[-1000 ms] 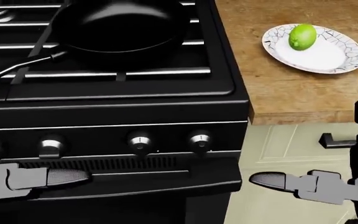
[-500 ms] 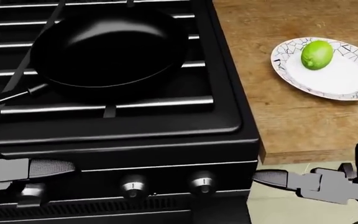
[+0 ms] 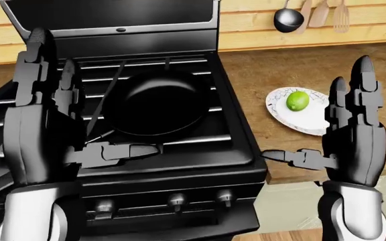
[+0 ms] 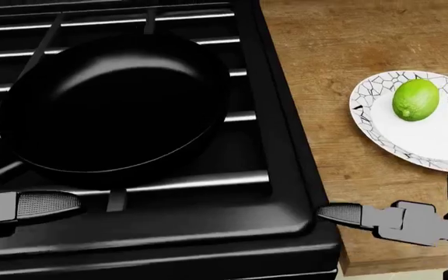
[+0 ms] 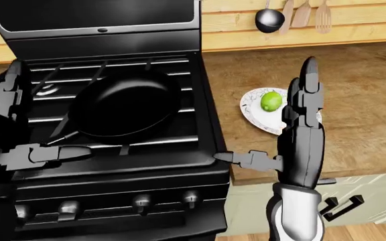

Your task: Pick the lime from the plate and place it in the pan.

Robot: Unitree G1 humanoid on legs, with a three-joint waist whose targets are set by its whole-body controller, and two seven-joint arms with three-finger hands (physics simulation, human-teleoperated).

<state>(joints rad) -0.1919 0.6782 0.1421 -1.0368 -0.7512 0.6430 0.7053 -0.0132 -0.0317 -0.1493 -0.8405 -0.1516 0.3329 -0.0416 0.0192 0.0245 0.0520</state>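
Note:
A green lime (image 4: 415, 100) lies on a white plate (image 4: 444, 139) with dark crackle lines, on the wooden counter to the right of the stove. A black pan (image 4: 115, 105) sits empty on the stove grates, its handle pointing to the lower left. My left hand (image 3: 79, 115) is open and empty, raised at the left, its thumb over the stove's near edge. My right hand (image 3: 317, 120) is open and empty, fingers upright, just nearer than the plate; it partly hides the plate's right rim. Neither hand touches the lime.
The black stove (image 3: 179, 160) has knobs (image 3: 177, 201) on its face and a raised back panel. The wooden counter (image 4: 325, 46) runs to the right. A ladle (image 3: 288, 19) and spatulas hang on the wall. A pale cabinet with a dark handle (image 5: 340, 206) is below.
The camera has moved in toward the stove: pan, plate and lime slide down the head view and grow, the knobs drop out of it. Both thumbs stay low in the picture.

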